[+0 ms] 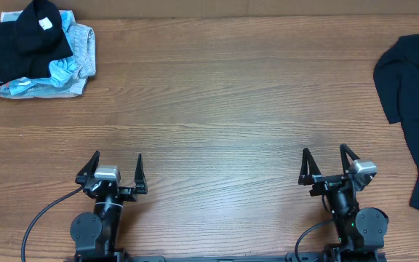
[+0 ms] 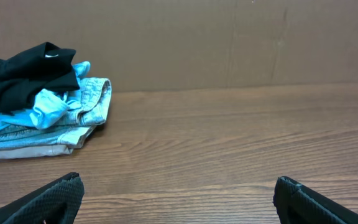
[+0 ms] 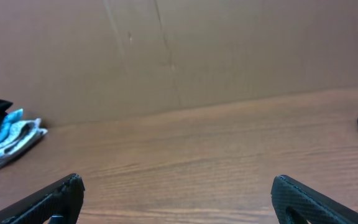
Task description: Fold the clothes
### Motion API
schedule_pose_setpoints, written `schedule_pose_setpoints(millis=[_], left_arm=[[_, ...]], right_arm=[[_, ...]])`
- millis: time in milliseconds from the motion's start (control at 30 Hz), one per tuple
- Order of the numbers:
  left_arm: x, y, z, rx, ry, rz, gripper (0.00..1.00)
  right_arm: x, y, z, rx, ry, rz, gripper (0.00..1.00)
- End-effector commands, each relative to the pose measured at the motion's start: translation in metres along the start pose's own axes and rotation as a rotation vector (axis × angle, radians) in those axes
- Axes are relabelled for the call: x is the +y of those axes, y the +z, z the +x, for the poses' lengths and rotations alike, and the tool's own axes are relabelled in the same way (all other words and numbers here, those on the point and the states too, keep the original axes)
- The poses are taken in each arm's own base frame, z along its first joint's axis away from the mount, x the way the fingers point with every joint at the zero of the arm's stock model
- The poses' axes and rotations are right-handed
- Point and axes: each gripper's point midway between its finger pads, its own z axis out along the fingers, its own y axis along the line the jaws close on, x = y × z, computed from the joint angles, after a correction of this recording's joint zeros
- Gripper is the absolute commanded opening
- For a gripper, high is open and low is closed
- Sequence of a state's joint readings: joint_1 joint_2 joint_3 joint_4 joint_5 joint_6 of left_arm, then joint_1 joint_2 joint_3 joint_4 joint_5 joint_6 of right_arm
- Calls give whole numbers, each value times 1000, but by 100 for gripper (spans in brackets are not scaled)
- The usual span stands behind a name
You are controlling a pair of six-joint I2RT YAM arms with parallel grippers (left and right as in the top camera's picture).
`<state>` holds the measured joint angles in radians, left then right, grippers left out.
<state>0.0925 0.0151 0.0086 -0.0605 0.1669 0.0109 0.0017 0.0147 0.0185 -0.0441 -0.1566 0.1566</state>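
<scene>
A black T-shirt point(image 1: 413, 87) sprawls at the right edge of the worktop point(image 1: 217, 94), cut off by the frame; a bunched black shirt point(image 1: 24, 36) tops a pale blue pile point(image 1: 71, 69) far left. The left fingers point(image 1: 89, 167) and right fingers point(image 1: 305, 167) stand wide apart, empty, touching nothing.

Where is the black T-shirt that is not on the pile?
In the overhead view, this black T-shirt lies at the right edge of the table, partly out of frame, ahead and to the right of the open right tool.
</scene>
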Motion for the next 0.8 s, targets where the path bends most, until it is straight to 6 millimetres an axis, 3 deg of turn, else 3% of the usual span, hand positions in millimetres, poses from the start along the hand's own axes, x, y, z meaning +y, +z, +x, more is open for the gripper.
schedule_pose_setpoints(millis=[0,100,233,767], left_arm=[[3,0,0,-5,5,-16,100],[3,0,0,-5,5,-16,100],[3,0,0,-5,5,-16,100],[3,0,0,-5,5,-16,100]], right_arm=[[7,0,-6,-34,-20,-39,100],[8,-1,-8,-43,-21,-44,100],[1,0,9,27,-7,-10,100],[0,0,9,25,-8,-5,100]])
